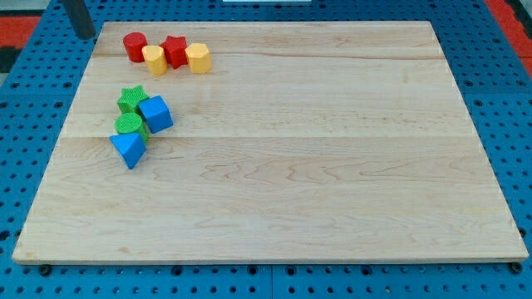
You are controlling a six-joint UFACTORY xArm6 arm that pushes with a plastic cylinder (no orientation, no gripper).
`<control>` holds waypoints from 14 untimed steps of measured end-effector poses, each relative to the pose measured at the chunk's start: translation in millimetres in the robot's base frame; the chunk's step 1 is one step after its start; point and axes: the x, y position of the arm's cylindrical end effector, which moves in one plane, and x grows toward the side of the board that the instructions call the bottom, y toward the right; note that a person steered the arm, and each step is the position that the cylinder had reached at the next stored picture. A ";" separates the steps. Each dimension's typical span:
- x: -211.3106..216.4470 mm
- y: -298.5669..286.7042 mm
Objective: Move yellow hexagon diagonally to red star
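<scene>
The camera view looks down on a pale wooden bench [291, 166] resting on a blue pegboard [499, 100]. At the far left corner a dark rod [81, 17] comes down from the top edge of the view, and my tip [86, 36] sits just off the bench's far left corner, well to the left of every block and touching none of them. This arm carries no gripper, so there are no jaws to call apart or together; only the straight rod shows.

Along the far edge, left of centre, four blocks lie in a tight row. From left to right they are a red cylinder [135, 46], a yellow block [155, 60] with a rounded shape I cannot make out exactly, the red star [174, 51], and the yellow hexagon [199, 58]. The yellow hexagon is just to the right of the red star and appears to touch it, slightly nearer than it.

Nearer and further left is a second cluster. A green star [131, 100] is at its far side, with a blue cube [155, 114] just to its right. A green cylinder [130, 125] sits below the green star, and a blue triangle [129, 149] is the nearest of the group, touching the green cylinder
</scene>
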 end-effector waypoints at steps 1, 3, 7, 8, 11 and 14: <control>20.5 -0.1; 31.6 0.2; 56.1 110.2; 55.8 187.7; 26.3 204.3; 67.2 276.6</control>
